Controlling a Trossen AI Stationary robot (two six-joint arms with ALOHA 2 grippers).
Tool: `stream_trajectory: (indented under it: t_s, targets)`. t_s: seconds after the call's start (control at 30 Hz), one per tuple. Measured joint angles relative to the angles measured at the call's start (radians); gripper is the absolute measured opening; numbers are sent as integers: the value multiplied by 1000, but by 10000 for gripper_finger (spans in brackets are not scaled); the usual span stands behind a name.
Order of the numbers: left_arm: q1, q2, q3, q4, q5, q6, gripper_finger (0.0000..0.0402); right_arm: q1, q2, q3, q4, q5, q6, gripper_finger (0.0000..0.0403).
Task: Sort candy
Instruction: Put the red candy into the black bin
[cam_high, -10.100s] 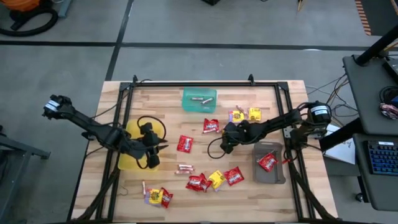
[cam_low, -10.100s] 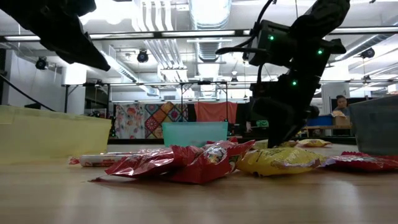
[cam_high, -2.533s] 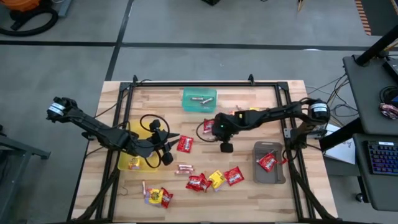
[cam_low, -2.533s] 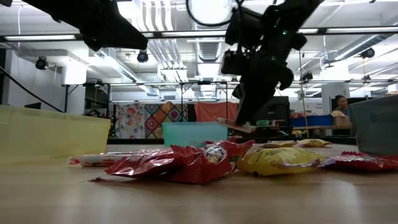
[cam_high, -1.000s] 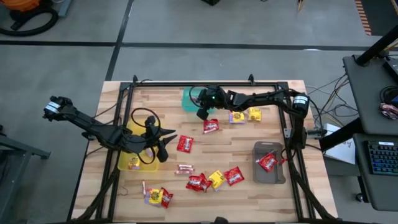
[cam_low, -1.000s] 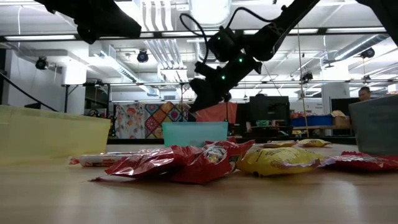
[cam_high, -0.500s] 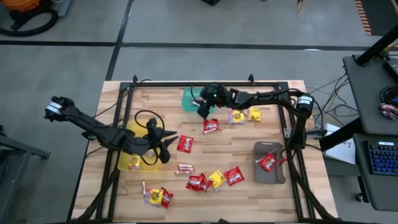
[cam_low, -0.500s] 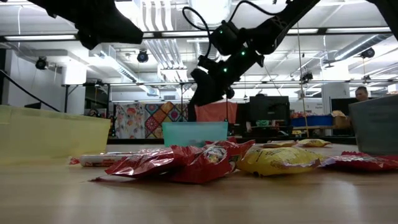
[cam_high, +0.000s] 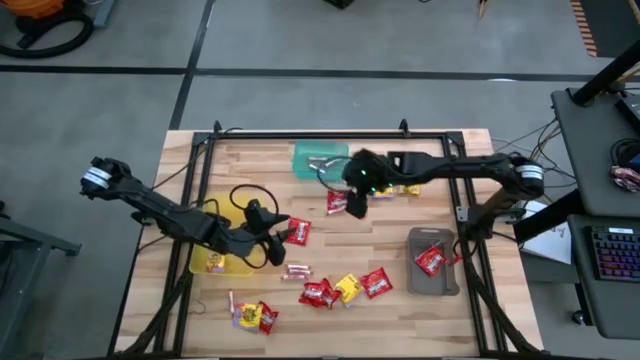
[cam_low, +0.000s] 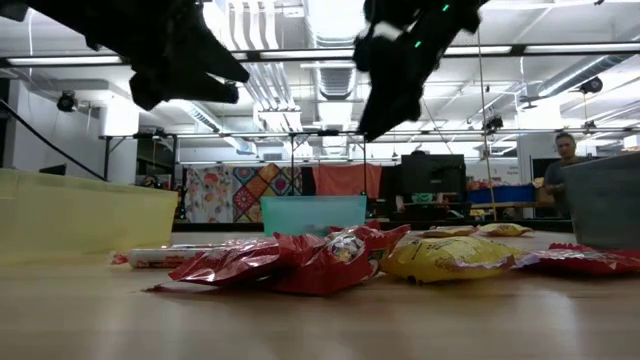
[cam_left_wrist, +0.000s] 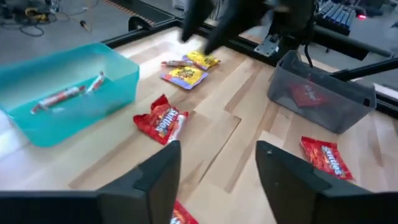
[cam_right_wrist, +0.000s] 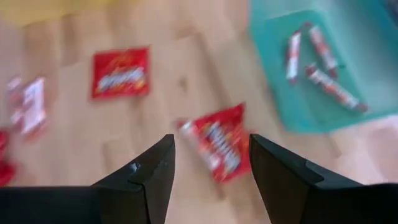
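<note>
1. Your right gripper (cam_right_wrist: 208, 177) hangs above a red packet (cam_right_wrist: 216, 148) just beside the teal tray (cam_high: 320, 160); fingers apart, empty.
2. Packet lies flat on the surface, long axis skewed to the finger gap.
3. Left gripper (cam_left_wrist: 214, 180) moves away from the yellow tray (cam_high: 215, 262), fingers apart.
4. Packets: crinkly, shiny foil.

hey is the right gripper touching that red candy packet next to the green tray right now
Apart. In the low view the right gripper hangs high above the table. The right wrist view shows its open fingers empty, with the red candy packet lying on the wood beyond them.
</note>
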Motion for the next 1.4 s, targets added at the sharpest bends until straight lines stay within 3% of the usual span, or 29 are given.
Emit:
stream_trajectory:
  t_s: [0.2,0.33,0.57,0.7,0.97,1.4]
  targets:
    - [26,117,99,-62,23,-41,223,129,-145,-54,-60,1,52,194]
    - [85,198,194,-235,177,-91,221,205,-242,-128,-29,4,121,194]
    - [172,353,329,-485,288,-146,209,305,-342,-234,14,155,222,194]
    - [204,436,385,-553,310,-154,204,326,-352,-253,40,209,239,194]
    - [254,551,421,-689,340,-203,203,325,-339,-257,99,212,204,194]
    - [279,598,419,-675,339,-202,180,325,-338,-262,118,212,188,194]
